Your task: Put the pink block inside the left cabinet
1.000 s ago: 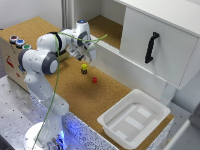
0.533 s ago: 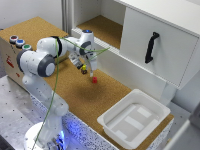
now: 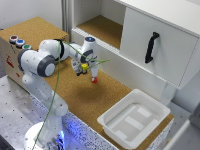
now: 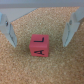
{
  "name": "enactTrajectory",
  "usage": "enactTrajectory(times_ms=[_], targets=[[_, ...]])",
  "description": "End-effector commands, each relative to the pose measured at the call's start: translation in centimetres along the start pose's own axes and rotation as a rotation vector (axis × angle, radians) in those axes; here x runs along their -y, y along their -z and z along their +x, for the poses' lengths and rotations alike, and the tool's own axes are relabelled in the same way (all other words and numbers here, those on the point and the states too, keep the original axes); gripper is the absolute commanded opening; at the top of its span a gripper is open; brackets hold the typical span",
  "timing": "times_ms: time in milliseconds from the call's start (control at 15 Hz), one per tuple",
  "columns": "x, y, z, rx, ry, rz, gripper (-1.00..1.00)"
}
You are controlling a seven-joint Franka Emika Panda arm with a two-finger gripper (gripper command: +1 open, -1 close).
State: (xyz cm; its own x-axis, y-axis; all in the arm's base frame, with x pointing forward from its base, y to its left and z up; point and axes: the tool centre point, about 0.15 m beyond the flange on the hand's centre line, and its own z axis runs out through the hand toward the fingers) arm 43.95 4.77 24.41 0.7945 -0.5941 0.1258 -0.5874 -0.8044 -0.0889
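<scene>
Pink block (image 4: 39, 45) sits centred between our gripper (image 4: 39, 30) fingers, jaws spread wide and clear of its sides, so we judge a straight descent suffices.

Bright even light, soft shadows; both views blurry, wrist view softest

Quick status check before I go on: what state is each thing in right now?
gripper: open, fingers either side of the pink block, not gripping.
pink block: on the cork surface, not lifted.
left cabinet: open-fronted, nothing visible inside.
cabinet door: shut.
white tray: upright, empty.
</scene>
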Motion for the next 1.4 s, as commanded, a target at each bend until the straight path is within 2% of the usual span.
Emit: enactTrajectory(times_ms=[0,200,267,800,1000,1200,1267,1333], targets=[[2.2,-3.8,2.6,-0.006,-0.076,-0.070,1.00],[2.4,-4.2,2.8,0.005,-0.086,-0.089,1.00],[2.2,-4.2,2.8,0.003,-0.096,-0.098,-1.00],[1.5,-4.2,2.7,0.020,-0.085,-0.139,-1.00],[1.6,-3.1,2.7,0.019,-0.073,-0.130,-1.00],[2.2,0.6,3.1,-0.045,-0.016,-0.131,-1.00],[3.0,2.9,3.6,-0.095,0.046,-0.137,-1.00],[4.0,4.3,4.0,-0.111,0.118,-0.137,-1.00]])
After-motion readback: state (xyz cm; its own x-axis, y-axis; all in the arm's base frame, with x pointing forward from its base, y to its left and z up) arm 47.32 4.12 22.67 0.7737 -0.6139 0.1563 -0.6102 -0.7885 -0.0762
